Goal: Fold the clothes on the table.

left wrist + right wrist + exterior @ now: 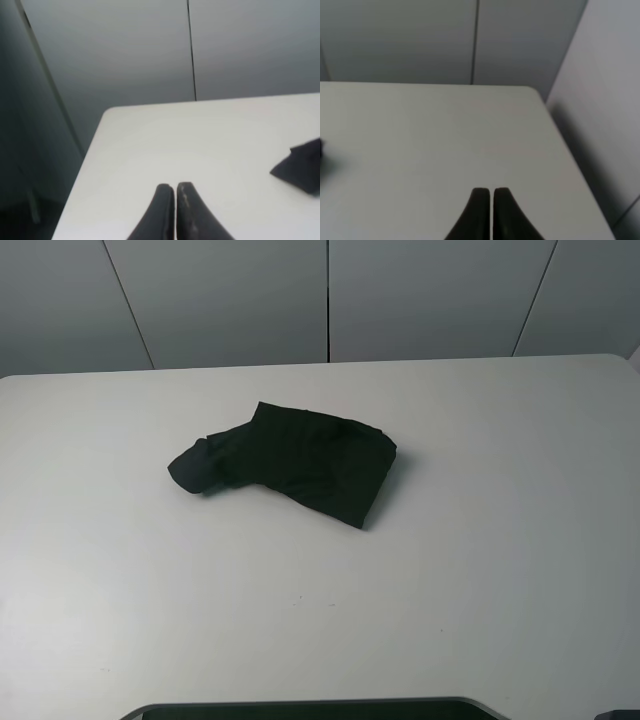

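The black T-shirt lies crumpled in a loose bundle on the white table, a little left of centre and towards the back. No print shows on it. One dark corner of it shows in the left wrist view. Neither arm shows in the exterior high view. My left gripper is shut and empty above the table's left part, apart from the shirt. My right gripper is shut and empty above the table's right part.
Grey wall panels stand behind the table. The table's rounded far left corner and far right corner show in the wrist views. A dark edge runs along the front of the exterior high view.
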